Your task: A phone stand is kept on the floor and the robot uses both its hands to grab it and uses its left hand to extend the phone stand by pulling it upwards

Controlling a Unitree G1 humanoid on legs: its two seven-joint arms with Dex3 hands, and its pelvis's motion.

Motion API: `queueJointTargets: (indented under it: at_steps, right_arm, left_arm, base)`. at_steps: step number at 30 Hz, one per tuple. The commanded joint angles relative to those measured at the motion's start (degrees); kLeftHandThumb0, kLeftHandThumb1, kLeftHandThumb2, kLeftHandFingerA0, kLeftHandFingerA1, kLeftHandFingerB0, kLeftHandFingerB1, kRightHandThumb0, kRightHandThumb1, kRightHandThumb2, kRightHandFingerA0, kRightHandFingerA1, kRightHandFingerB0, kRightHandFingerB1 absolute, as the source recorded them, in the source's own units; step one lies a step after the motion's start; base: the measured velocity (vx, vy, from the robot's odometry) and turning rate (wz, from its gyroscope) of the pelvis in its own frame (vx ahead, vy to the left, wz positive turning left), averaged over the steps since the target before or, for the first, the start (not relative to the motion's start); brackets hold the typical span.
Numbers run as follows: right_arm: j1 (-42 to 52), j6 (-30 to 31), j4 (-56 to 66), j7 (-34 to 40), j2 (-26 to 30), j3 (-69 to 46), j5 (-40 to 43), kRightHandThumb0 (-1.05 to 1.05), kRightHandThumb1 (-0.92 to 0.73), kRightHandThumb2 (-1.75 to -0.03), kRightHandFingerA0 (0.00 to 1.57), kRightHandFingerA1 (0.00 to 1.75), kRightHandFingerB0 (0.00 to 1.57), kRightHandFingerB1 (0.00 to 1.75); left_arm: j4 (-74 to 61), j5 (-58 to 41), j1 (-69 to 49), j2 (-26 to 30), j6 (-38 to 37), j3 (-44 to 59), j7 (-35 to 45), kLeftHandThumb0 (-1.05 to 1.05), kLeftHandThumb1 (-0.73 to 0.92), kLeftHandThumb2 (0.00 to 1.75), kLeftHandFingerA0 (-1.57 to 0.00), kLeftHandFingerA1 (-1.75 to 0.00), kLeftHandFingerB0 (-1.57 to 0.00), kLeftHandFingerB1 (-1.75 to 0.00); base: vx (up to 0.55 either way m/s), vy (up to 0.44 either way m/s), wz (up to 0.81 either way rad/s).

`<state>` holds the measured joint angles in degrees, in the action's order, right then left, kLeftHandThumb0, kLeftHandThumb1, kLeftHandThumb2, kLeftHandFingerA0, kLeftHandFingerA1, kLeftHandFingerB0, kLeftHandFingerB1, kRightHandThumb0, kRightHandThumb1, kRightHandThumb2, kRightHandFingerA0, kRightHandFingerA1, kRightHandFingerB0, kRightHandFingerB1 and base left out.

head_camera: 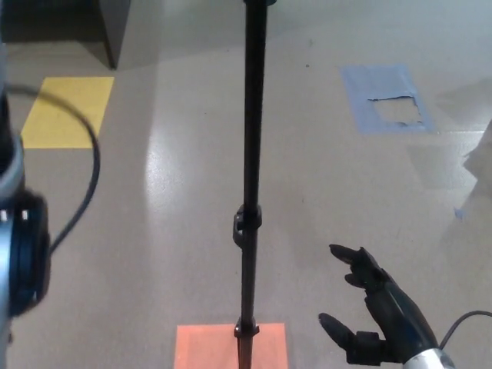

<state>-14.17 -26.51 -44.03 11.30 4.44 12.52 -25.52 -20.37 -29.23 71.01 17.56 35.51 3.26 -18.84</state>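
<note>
Phone stand (251,154) is what we see first: a thin black pole standing upright on the floor (177,192), running from the top edge of the head view down to the bottom edge near the centre. Partway down the pole sits a small black clamp collar (247,223). The foot of the pole meets an orange square marker (204,347) on the floor at the bottom of the view.

Our right hand (377,311) comes in at the lower right, to the right of the pole and clear of it, touching nothing. Its fingers (355,257) are spread apart and empty, the thumb (334,326) pointing toward the pole lower down.

On the left edge we see part of our left arm (19,246), a grey and black housing with a black cable (83,184) looping beside it. The left hand itself does not show, so we cannot say anything about its grasp.

Elsewhere on the beige floor lie a yellow square marker (65,110) at the upper left and a blue tape patch (388,98) with a torn centre at the upper right, both well apart from the stand. A dark piece of furniture (54,27) stands in the top left corner.
</note>
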Motion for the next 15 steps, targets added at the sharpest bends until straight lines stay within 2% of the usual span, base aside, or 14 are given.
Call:
queueJointTargets:
  at_steps: [1,3,5,8,9,10,11,12,13,14,15]
  right_arm:
    - [12.39,-9.49,6.69,-0.56,9.02,-6.27,6.39,-1.05,-0.92,-0.75,0.0,0.85,0.0,0.3]
    - [15.21,-12.73,5.59,-0.65,9.46,-7.05,7.89,-1.05,-0.92,-0.74,0.01,0.88,0.0,0.12]
    - [19.08,-15.25,5.26,-2.53,9.98,-8.13,10.66,-1.05,-0.91,-0.75,0.0,0.86,0.0,0.07]
    - [21.57,-17.91,4.66,-4.36,9.93,-9.28,13.7,-1.05,-0.9,-0.72,0.0,0.76,0.0,0.02]
    - [22.69,-19.41,3.75,-4.14,9.78,-9.49,14.1,-1.05,-0.9,-0.7,0.0,0.49,0.0,0.0]
    - [23.01,-19.85,3.44,-3.88,9.74,-9.57,14.04,-1.05,-0.88,-0.69,0.0,0.45,0.0,0.0]
    - [23.02,-19.84,3.45,-3.78,9.75,-9.63,13.96,-1.05,-0.88,-0.69,0.0,0.45,0.0,0.0]
    - [22.5,-19.35,3.36,-3.08,9.69,-9.85,13.45,-1.05,-0.87,-0.69,0.0,0.33,0.0,0.0]
    - [22.53,-18.33,4.45,-2.44,10.28,-9.91,12.4,-1.05,-0.87,-0.71,0.0,0.22,0.0,0.0]
    - [22.18,-17.49,4.79,-0.05,10.81,-9.61,9.87,-1.05,-0.87,-0.88,0.0,0.18,0.0,0.0]
    - [22.1,-17.28,4.51,2.88,11.51,-9.2,6.87,-1.05,-0.85,-0.87,0.0,0.16,0.0,0.0]
  left_arm:
    - [-20.87,15.29,-75.61,-1.44,-24.23,4.14,9.5,-0.89,0.73,1.21,0.0,-0.18,-0.1,-0.2]
    - [-15.45,14.37,-87.38,-4.17,-33.35,5.77,14.81,-0.98,0.78,1.22,-0.04,-0.1,-0.07,-0.2]
    - [-10.02,13.71,-98.36,-6.51,-40.6,6.65,18.72,-1.0,0.79,1.22,-0.07,-0.1,-0.09,-0.21]
    - [-5.9,13.43,-105.97,-8.1,-45.67,6.36,20.33,-0.99,0.85,1.24,-0.09,-0.1,-0.1,-0.19]
    - [-1.86,12.74,-111.18,-9.59,-50.06,6.6,22.4,-0.89,0.77,1.2,0.0,-0.16,-0.12,-0.22]
    - [0.38,12.6,-113.2,-9.99,-52.21,6.56,23.09,-0.98,0.92,0.73,-0.03,-0.22,-0.03,-0.24]
    - [0.89,12.66,-113.45,-9.9,-52.56,6.43,23.03,-0.98,0.92,0.73,-0.03,-0.22,-0.03,-0.24]
    - [4.1,13.13,-113.26,-9.36,-53.95,6.0,22.71,-0.93,0.75,1.14,-0.04,-0.18,-0.05,-0.17]
    - [7.19,13.49,-112.6,-8.92,-54.96,5.36,22.32,-0.99,0.91,0.76,0.0,-0.23,-0.03,-0.24]
    - [9.61,13.65,-111.59,-9.24,-55.1,5.42,21.25,-0.93,0.78,1.21,0.0,-0.15,-0.2,-0.25]
    - [12.43,14.14,-111.09,-10.22,-55.49,5.35,19.02,-0.97,0.81,1.23,0.0,-0.17,-0.14,-0.25]
  base:
    - [0.0,0.0,0.0]
    - [0.0,0.0,0.0]
    - [0.0,0.0,0.0]
    - [0.0,0.0,0.0]
    - [0.0,0.0,0.0]
    - [0.0,0.0,0.0]
    - [0.0,0.0,0.0]
    - [0.0,0.0,0.0]
    - [0.0,0.0,0.0]
    - [0.0,0.0,0.0]
    - [0.0,0.0,0.0]
